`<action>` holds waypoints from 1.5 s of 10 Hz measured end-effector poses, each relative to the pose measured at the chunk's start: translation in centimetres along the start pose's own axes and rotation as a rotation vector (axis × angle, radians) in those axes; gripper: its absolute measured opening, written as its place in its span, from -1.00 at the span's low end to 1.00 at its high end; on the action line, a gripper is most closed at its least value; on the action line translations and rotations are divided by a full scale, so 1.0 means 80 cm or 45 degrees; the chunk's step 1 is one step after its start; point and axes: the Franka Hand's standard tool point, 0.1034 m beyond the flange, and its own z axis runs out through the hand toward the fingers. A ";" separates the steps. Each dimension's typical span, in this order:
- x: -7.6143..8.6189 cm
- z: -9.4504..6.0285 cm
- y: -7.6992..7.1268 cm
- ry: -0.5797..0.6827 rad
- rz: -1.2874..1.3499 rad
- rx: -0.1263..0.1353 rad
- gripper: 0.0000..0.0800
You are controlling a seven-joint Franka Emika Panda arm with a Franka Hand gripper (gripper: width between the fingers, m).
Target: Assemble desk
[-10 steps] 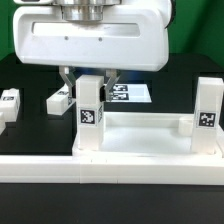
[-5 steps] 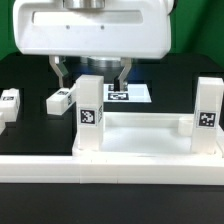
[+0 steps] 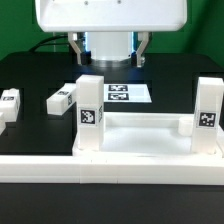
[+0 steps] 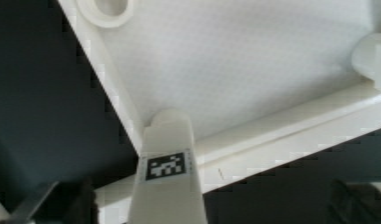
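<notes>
The white desk top (image 3: 140,137) lies on the black table with its raised rim up. Two white tagged legs stand upright on its corners, one at the exterior view's left (image 3: 90,112) and one at the right (image 3: 208,108). Two more legs lie loose on the table, one (image 3: 62,98) near the left standing leg and one (image 3: 10,101) at the left edge. My gripper (image 3: 109,55) hangs open above and just behind the left standing leg, touching nothing. In the wrist view that leg (image 4: 164,170) rises between the spread fingers (image 4: 62,203), over the desk top (image 4: 222,75).
The marker board (image 3: 127,93) lies flat behind the desk top, under the gripper. A long white rail (image 3: 110,167) runs along the front edge of the table, against the desk top.
The gripper has opened, let go of the left standing leg and risen clear of it. The leg stays upright on the corner.
</notes>
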 end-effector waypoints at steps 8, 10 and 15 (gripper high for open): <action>-0.018 0.004 -0.005 -0.022 0.155 -0.002 0.62; -0.023 0.007 -0.007 -0.030 0.158 -0.006 0.62; -0.034 0.018 -0.012 -0.069 0.816 0.026 0.62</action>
